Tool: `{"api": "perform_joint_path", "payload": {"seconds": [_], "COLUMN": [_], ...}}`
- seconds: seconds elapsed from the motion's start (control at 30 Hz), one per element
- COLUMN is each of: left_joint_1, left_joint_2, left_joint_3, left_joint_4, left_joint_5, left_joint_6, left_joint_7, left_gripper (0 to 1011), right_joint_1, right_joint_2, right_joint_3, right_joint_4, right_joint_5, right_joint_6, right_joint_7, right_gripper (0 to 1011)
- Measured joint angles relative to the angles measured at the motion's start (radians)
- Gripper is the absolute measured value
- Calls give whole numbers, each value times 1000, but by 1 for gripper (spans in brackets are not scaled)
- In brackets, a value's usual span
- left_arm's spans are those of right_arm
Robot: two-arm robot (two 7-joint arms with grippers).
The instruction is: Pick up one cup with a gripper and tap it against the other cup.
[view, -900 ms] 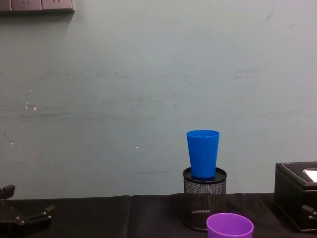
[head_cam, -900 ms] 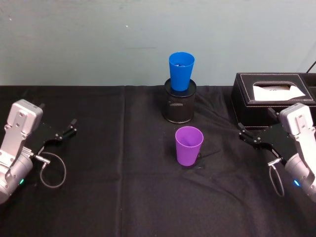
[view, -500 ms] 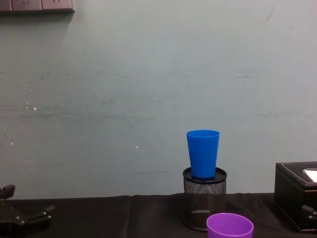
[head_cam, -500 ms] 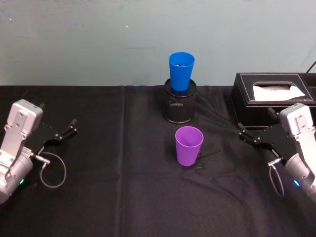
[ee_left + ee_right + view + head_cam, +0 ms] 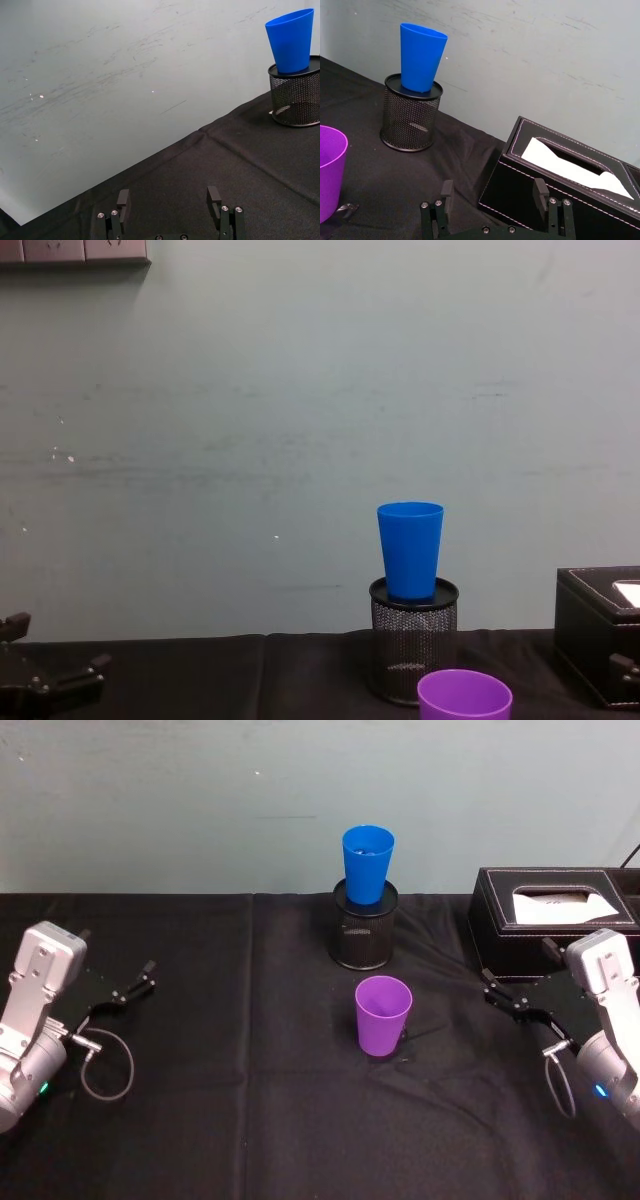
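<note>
One black cloth [image 5: 250,1120] under purple cup [image 5: 383,1015], scuffed pale teal wall [image 5: 150,800] behind

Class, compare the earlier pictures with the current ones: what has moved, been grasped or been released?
Nothing has visibly changed. The purple cup stands upright on the black cloth, and the blue cup sits on the mesh pen holder behind it. The left end effector and right end effector rest open at the table's sides, holding nothing.
</note>
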Motion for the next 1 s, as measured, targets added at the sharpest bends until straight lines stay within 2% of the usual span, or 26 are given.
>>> {"api": "perform_joint_path", "payload": {"seconds": [0.37,0.5,0.6,0.67,0.73,0.8,0.9,1.0], "left_joint_1": [0,0,0,0,0,0,0,0], "left_joint_2": [0,0,0,0,0,0,0,0], "left_joint_3": [0,0,0,0,0,0,0,0], "left_joint_4": [0,0,0,0,0,0,0,0], "left_joint_5": [0,0,0,0,0,0,0,0], "left_joint_6": [0,0,0,0,0,0,0,0], "left_joint_7": [0,0,0,0,0,0,0,0], "left_gripper": [1000,1000,1000,1000,1000,1000,1000,1000], "right_joint_1": [-1,-46,-73,-104,-115,-123,-121,-106], "right_joint_2": [0,2,0,-9,-18,-36,-58,-96], "right_joint_3": [1,10,13,15,15,14,10,-3], "right_joint_4": [-1,-32,-52,-77,-85,-90,-88,-72], "right_joint_5": [0,19,43,91,119,162,202,233], "right_joint_6": [0,-7,-10,-14,-19,-25,-24,-11], "right_joint_7": [1,30,57,112,144,194,242,296], "right_gripper": [1003,1003,1003,1003,1003,1003,1003,1002]}}
